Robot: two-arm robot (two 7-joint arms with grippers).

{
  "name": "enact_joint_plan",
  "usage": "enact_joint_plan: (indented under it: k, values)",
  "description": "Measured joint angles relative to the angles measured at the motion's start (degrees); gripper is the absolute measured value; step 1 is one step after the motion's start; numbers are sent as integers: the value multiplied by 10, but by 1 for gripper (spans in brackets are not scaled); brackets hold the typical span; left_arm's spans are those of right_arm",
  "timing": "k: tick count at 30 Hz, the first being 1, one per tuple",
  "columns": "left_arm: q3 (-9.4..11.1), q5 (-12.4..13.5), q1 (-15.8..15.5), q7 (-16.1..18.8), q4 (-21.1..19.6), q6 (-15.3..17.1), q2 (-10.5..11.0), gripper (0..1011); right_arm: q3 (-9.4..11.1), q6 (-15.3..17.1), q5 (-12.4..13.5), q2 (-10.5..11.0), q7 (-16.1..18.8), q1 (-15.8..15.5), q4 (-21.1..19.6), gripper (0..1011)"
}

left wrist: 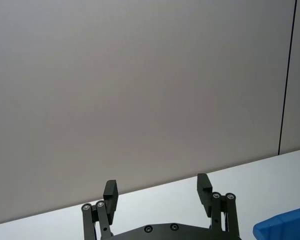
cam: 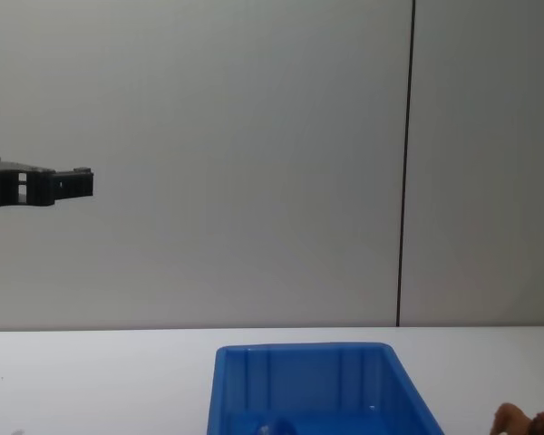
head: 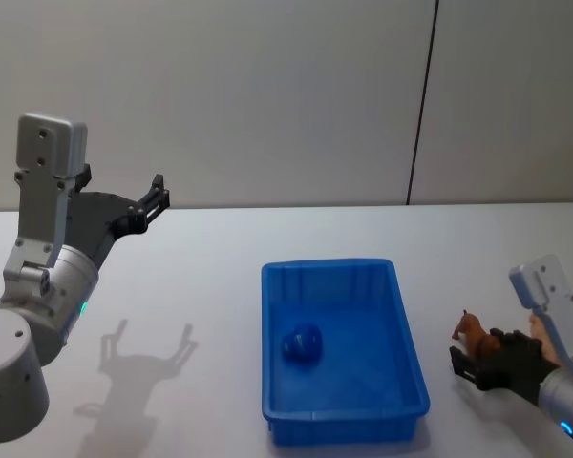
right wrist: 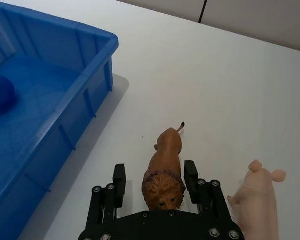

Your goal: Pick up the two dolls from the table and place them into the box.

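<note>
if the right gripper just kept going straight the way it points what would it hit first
The reddish-brown lion doll: it stands between the open jaws of the right gripper, head toward the palm. Past its tail the line seems to cross bare table; the pink pig stands off that line.

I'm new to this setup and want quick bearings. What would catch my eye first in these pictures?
A bright blue bin sits in the middle of the white table with a blue toy inside. To its right, the right claw is down at the table, open around a brown lion toy, with a pink pig toy beside it. The left claw hangs open, high on the left.
</note>
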Motion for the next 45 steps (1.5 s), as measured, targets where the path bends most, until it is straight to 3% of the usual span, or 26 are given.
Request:
enact_joint_plan:
  k: [8, 11, 21, 33, 45]
  values:
    - [0, 0, 0, 0, 0, 0, 0, 1003, -1, 1, -3, -3, 2, 4, 5, 480]
    - [0, 0, 0, 0, 0, 0, 0, 1003, -1, 0, -4, -2, 2, 4, 5, 438]
    - [0, 0, 0, 0, 0, 0, 0, 1003, 1, -28, -14, 0, -11, 2, -4, 437]
    - [0, 0, 0, 0, 0, 0, 0, 1003, 3, -89, -36, 1, -23, 5, -26, 437]
    - [0, 0, 0, 0, 0, 0, 0, 1003, -1, -142, -36, -7, 24, 24, -48, 437]
